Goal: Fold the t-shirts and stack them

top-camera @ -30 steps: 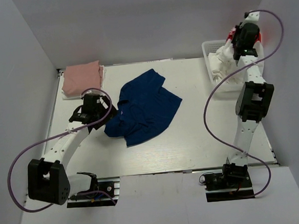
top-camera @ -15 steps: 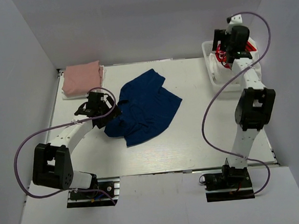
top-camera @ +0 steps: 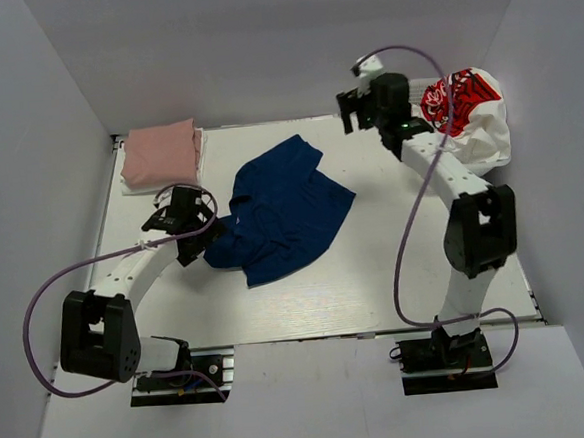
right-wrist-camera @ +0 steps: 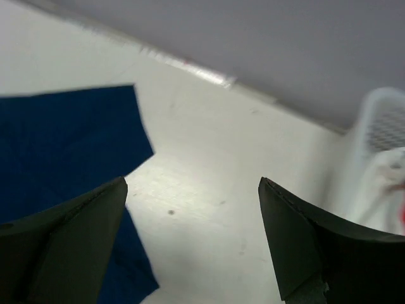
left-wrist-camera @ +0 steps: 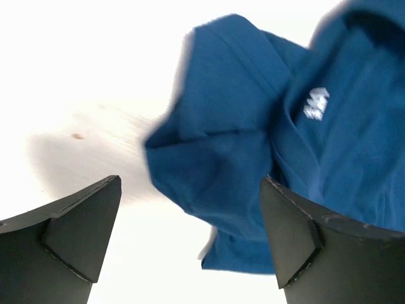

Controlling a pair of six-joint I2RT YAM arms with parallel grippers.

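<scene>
Since the earlier view, the right arm has swung away from the far right corner toward the middle of the far edge. A white t-shirt with a red graphic (top-camera: 468, 116) now lies heaped there, covering most of the white basket (right-wrist-camera: 381, 117). The left arm has shifted only slightly.

Nearest the bases, the left end effector (left-wrist-camera: 190, 190) hovers low at the left edge of the navy t-shirt (top-camera: 280, 212), its fingers spread wide and holding nothing. The navy t-shirt lies rumpled in the middle of the white surface (top-camera: 395, 252), with one bunched fold directly below the open fingers and a small white print showing further in.

Further back on the left, a folded pink t-shirt (top-camera: 159, 153) rests on something white. The right end effector (right-wrist-camera: 193, 183) hangs above the bare surface just beyond the navy t-shirt's far corner, also spread and empty.

The step in hand appears to be flattening the navy t-shirt. It would go best if the left fingers close on a single layer at the bunched edge, not the whole fold. The right arm could then take the far corner so the cloth pulls taut evenly.
</scene>
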